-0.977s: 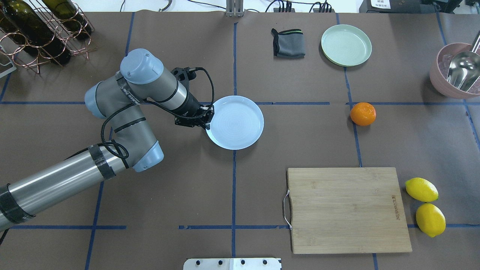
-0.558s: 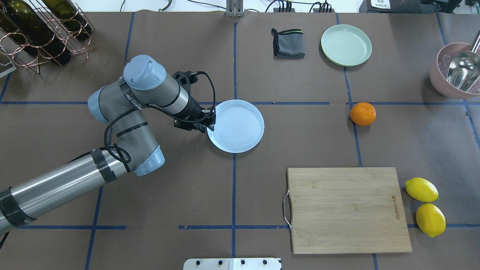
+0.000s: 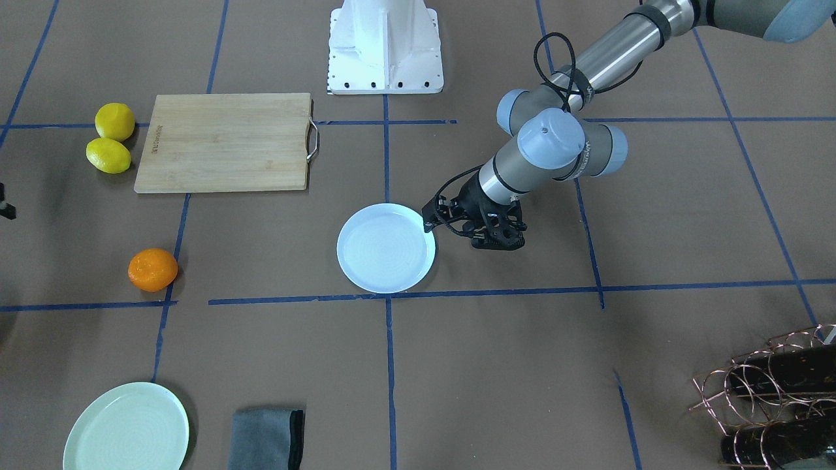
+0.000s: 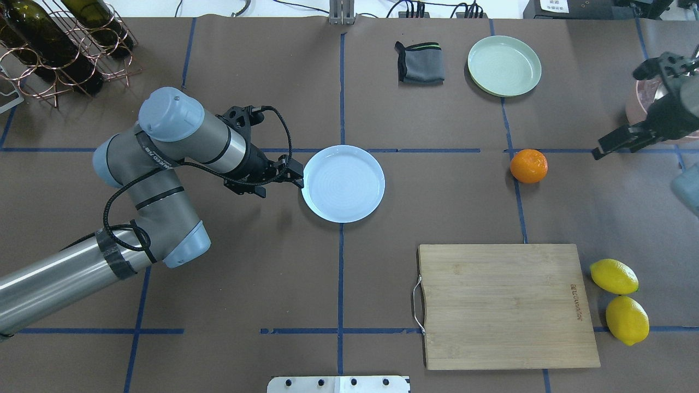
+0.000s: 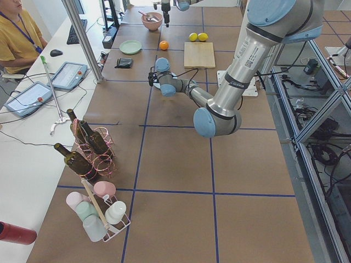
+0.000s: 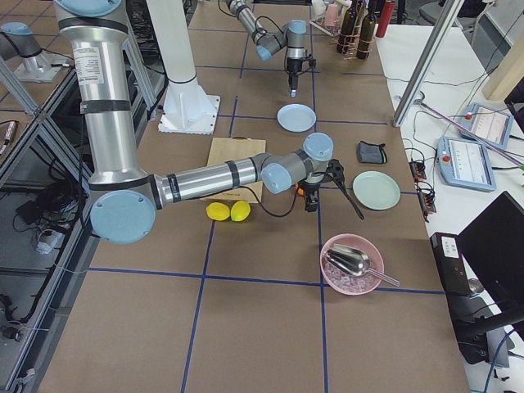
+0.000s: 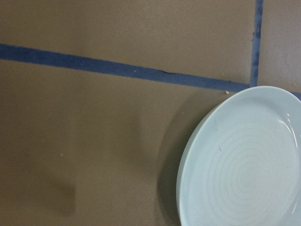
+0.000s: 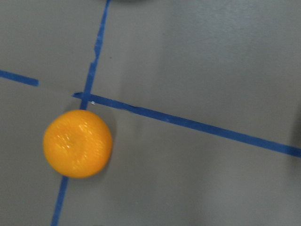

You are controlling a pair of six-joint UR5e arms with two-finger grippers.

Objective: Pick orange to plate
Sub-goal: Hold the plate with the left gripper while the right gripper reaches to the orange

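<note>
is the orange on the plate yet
No, the orange sits on the table, well apart from the empty plate.

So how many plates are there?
2. The white plate lies mid-table, right by the left pincer. The green plate lies at the far edge, beside the cloth. None seems hidden.

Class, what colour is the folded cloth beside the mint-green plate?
The cloth is grey, black-edged; best in the overhead view.

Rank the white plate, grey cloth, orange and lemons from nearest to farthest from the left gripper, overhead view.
1. white plate, beside the left gripper
2. grey cloth, far side
3. orange, right half
4. lemons, near right corner
</note>
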